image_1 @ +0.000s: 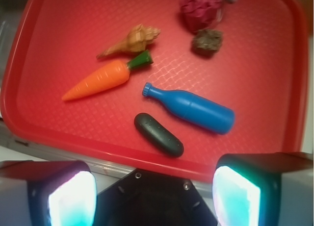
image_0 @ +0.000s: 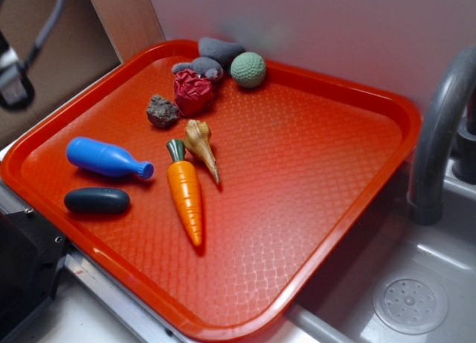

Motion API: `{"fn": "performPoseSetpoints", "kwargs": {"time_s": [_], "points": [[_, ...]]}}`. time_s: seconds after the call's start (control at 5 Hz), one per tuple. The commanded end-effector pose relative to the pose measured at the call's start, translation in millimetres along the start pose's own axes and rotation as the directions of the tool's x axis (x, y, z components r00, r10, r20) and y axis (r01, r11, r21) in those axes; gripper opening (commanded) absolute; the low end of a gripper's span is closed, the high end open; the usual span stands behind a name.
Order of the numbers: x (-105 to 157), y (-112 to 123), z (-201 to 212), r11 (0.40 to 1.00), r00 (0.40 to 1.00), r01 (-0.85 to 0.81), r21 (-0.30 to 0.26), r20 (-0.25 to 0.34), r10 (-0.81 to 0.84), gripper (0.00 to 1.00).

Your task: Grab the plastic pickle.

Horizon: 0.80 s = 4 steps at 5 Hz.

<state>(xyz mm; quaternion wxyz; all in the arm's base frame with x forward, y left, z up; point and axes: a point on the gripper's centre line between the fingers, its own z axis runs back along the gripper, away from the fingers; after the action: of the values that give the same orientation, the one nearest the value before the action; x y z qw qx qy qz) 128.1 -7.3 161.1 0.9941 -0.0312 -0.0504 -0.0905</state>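
The plastic pickle (image_0: 97, 200), a dark blackish-green capsule, lies flat on the red tray (image_0: 349, 86) near its front-left rim. In the wrist view the pickle (image_1: 158, 134) lies aslant just inside the tray's near rim (image_1: 98, 148). My gripper (image_1: 154, 196) hangs above and short of that rim, over the robot's black base. Its two fingertips (image_1: 73, 199) stand wide apart, so it is open with nothing between them. The pickle lies beyond the fingers, roughly centred between them. In the exterior view the gripper's fingers are out of sight.
A blue bottle toy (image_0: 108, 158) (image_1: 191, 108) lies right beside the pickle. An orange carrot (image_0: 186, 198), a shell (image_0: 201, 146), a rock (image_0: 162, 111), a red crumpled ball (image_0: 193, 91), grey pieces (image_0: 212, 56) and a green ball (image_0: 248, 69) also sit on the tray. A sink (image_0: 409, 302) with a faucet (image_0: 439, 135) is at right.
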Motion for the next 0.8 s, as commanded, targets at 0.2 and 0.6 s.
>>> {"fn": "performPoseSetpoints", "kwargs": {"time_s": [0.2,0.6], "points": [[1.4,3.1,-104.3,0.995,0.995,0.094,-0.031,-0.035,-0.095,1.0],[16.2,21.5,-156.3,0.994,0.992,0.102,0.05,-0.086,-0.097,1.0]]}}
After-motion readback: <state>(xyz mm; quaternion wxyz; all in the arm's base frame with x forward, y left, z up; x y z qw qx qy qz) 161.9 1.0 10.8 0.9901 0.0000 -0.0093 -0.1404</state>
